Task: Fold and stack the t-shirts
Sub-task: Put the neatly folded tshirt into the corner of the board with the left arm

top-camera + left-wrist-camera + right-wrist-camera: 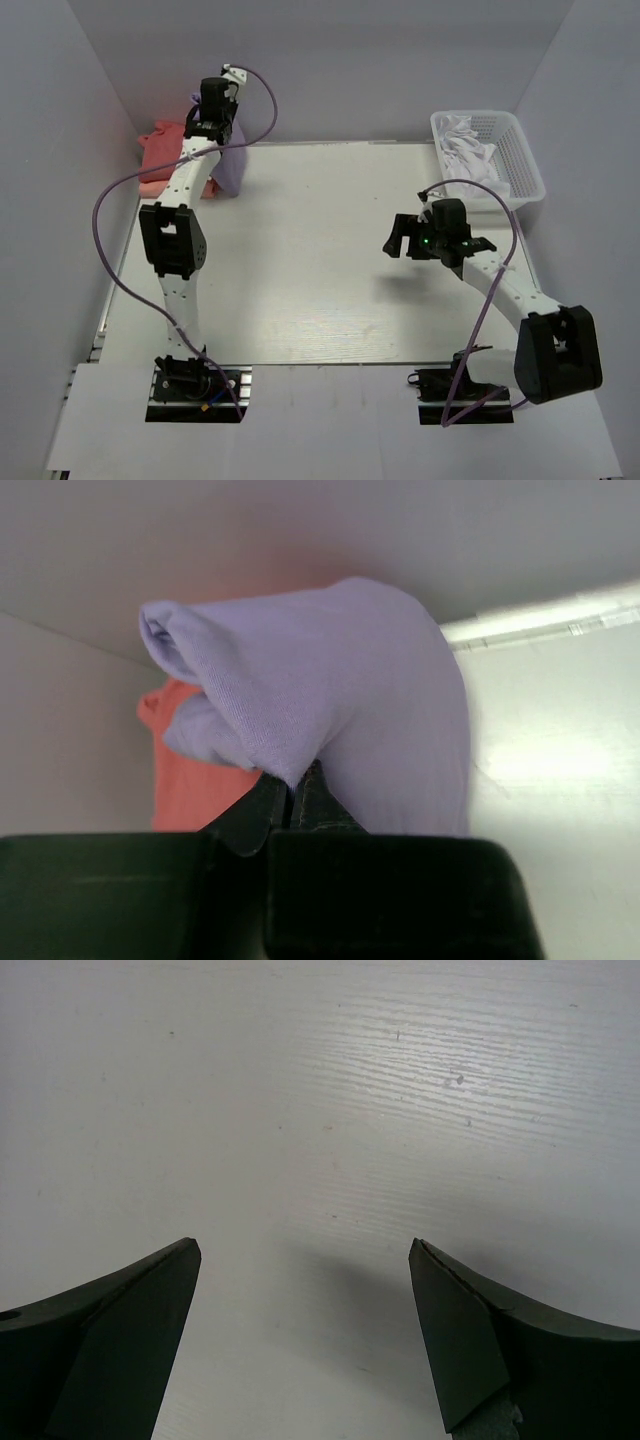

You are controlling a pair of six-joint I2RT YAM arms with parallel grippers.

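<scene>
Left tool [292,790] clamped the lavender t-shirt [340,680]
Beside it lay the coral-red t-shirt [190,780]; right tool [305,1245] gaped wide over the surface [300,1080]

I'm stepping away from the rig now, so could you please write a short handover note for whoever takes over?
Left gripper: shut on the lavender shirt, which hangs folded at the table's far left corner.
Right gripper: open and empty, over bare table.
Coral shirt and pink shirt lie together in that corner.
Basket, far right, holds white cloth.
Done: coral and pink appear piled.
Left: the lavender shirt looks folded; probably add it to the pile.
</scene>
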